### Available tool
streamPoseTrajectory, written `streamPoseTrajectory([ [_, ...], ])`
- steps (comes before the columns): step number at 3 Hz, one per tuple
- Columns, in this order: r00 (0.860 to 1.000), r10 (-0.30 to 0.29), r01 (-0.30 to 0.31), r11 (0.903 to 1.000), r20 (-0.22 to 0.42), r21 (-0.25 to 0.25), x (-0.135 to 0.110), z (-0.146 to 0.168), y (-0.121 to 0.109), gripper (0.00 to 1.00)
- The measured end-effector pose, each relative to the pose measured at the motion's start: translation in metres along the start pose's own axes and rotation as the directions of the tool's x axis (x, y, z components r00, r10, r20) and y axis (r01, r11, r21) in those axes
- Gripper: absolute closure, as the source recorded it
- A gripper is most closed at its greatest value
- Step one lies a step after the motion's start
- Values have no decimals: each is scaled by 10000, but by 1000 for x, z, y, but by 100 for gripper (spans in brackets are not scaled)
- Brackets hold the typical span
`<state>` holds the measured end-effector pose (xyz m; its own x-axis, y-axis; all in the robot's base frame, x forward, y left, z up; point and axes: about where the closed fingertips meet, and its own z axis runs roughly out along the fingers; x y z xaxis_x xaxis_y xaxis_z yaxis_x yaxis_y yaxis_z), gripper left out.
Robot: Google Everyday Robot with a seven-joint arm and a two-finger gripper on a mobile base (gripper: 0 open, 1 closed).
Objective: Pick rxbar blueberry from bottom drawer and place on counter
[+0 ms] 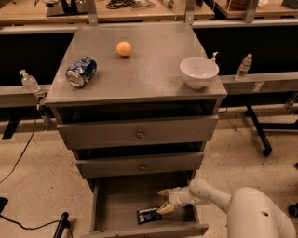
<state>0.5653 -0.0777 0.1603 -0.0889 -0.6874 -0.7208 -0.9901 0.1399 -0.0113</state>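
Dull grey wood on the worktop point(144, 79), matt and faintly scuffed. Same flat grey wood on the bottom drawer point(116, 200), bare base with little sheen. Glossy dark wrapper with white patches on the rxbar blueberry point(149, 215). Pale tan, smooth-looking fingers on the claw point(164, 201), spread apart low inside the drawer just right of the packet, ahead of a smooth white arm shell point(212, 195). Shiny blue metal on the soda can point(81, 71). Smooth glossy white on the bowl point(199, 72). Matt orange on the ball point(124, 49). Light wood on the far tabletops point(139, 11). Speckled hard-looking ground point(32, 186)
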Motion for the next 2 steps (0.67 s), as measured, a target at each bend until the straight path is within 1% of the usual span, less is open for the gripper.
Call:
streamPoseTrajectory([
  [1,9999,25,-33,9989,-167,-462,12,16,7,35],
  [2,9997,-122,102,9958,-209,-907,16,29,17,30],
])
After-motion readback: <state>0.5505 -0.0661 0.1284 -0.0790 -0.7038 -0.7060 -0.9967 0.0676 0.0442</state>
